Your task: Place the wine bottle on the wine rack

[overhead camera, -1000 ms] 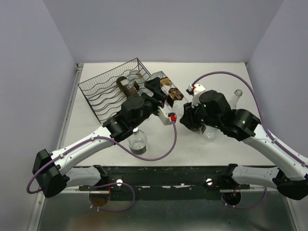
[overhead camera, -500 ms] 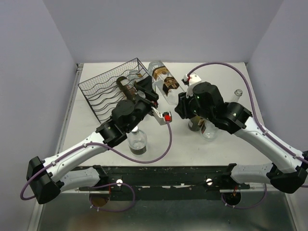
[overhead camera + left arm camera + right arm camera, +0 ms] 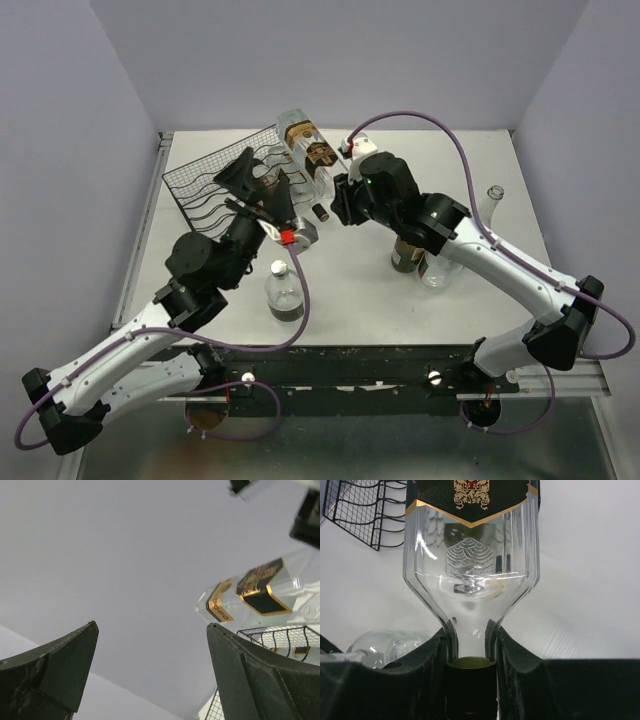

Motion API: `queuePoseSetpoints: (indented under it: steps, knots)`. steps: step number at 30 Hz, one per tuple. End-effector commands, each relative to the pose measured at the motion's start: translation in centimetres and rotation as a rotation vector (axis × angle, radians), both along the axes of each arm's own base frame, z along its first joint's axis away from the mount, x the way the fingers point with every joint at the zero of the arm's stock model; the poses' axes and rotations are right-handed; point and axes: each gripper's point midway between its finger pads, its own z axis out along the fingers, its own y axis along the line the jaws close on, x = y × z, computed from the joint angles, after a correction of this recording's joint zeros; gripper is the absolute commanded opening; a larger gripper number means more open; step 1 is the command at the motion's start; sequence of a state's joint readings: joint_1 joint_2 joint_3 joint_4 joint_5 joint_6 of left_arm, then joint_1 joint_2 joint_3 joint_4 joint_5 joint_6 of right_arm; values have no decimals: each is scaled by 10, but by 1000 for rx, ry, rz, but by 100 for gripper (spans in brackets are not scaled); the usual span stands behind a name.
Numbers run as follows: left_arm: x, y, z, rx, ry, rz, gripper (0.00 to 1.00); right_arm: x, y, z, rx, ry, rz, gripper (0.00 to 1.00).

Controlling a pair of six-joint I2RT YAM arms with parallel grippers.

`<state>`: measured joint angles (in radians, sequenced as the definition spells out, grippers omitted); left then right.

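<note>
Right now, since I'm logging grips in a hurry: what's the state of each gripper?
Left gripper: open, holding nothing.
Right gripper: shut on the wine bottle, gripping it at the neck.

Bright, even light, faint soft shadows on the tabletop [image 3: 380,300], glints on the wine bottle [image 3: 470,580], left claw fingers [image 3: 55,665] dark and blurred up close, top view sharp.
</note>
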<state>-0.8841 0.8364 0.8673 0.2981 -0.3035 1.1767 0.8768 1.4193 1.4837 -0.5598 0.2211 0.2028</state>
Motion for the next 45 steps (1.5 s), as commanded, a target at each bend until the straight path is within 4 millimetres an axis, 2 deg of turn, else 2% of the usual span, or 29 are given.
queuePoseSetpoints:
  steps: [1,5,11,17,21,25,28,36,42,44,45]
  knots:
    - [-27,37,44,-344,10,-49,99,42,36,85,221,-258,-24,0]
    - [-50,59,69,-568,22,-138,99,67,63,75,204,-278,-22,0]
    - [-69,87,77,-722,26,-169,99,103,97,53,147,-273,-25,0]
    - [-73,111,74,-879,72,-137,99,138,107,19,84,-255,-62,1]
    - [-73,108,69,-877,95,-148,99,159,112,-8,54,-228,-94,0]
    - [-70,107,65,-861,114,-126,99,178,108,-32,8,-215,-139,0]
    - [-68,105,62,-848,127,-120,99,182,106,-44,4,-181,-139,0]
    - [-62,97,44,-825,211,-99,99,200,108,-61,-12,-152,-109,0]
    - [-65,101,37,-824,240,-96,99,197,101,-82,-67,-92,-113,1]
    - [-66,102,36,-830,242,-101,99,195,98,-88,-80,-74,-115,8]
    - [-67,102,35,-831,242,-102,99,195,96,-93,-86,-65,-111,17]
